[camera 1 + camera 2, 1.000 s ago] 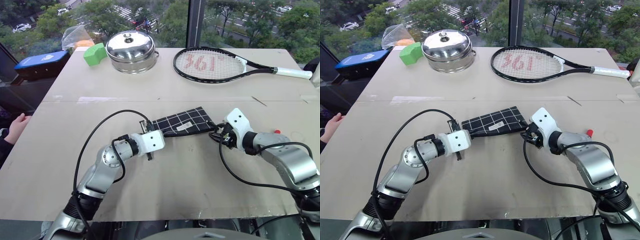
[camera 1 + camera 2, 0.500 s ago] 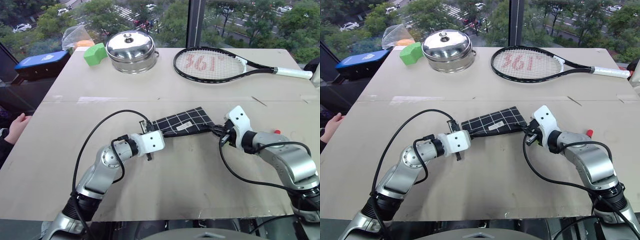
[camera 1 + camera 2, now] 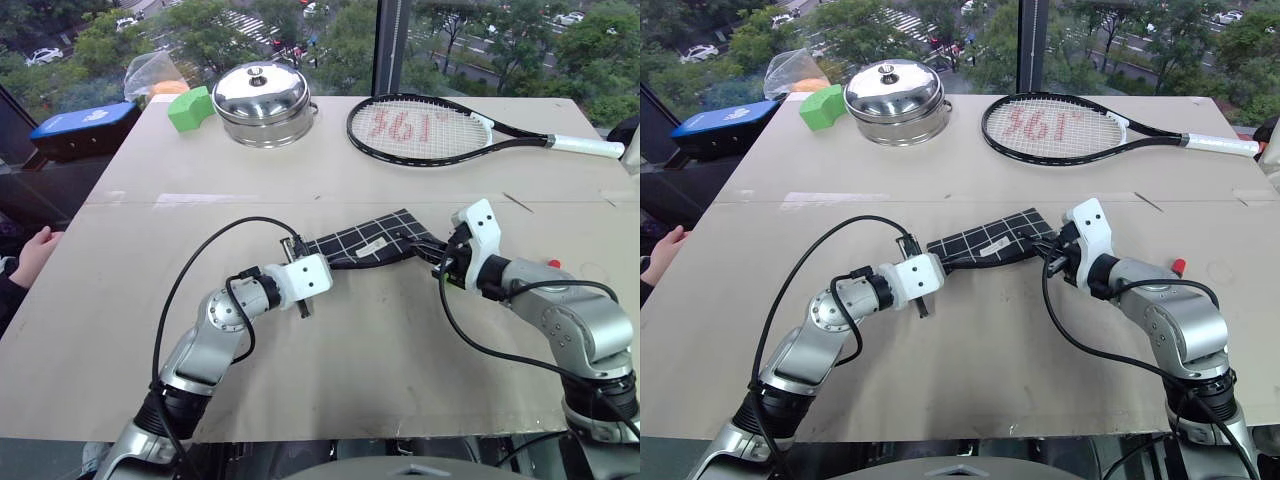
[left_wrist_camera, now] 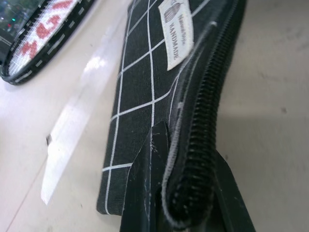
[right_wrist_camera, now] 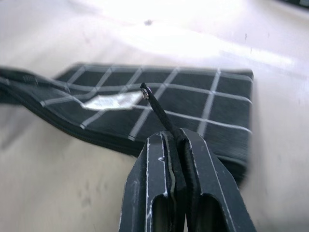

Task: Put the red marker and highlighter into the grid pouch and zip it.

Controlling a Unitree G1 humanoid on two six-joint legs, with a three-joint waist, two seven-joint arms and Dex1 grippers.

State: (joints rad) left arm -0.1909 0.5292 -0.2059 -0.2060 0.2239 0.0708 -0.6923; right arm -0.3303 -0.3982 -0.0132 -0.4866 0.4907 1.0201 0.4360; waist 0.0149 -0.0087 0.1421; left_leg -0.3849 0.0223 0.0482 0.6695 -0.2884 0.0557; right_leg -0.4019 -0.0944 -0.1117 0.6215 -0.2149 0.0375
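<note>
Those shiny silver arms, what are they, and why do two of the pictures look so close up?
They belong to a robot. Two pictures come from cameras on its head, looking down at a table. The two close-ups come from little cameras on its wrists. The left gripper pinches one end of a black pouch with white grid lines. The right gripper is shut on a thin black strap at the pouch's other end, probably the zipper pull. Farther back lie a tennis racket, a shiny pot, a green block and a clear bag. Something red peeks out beside the right arm.
</note>
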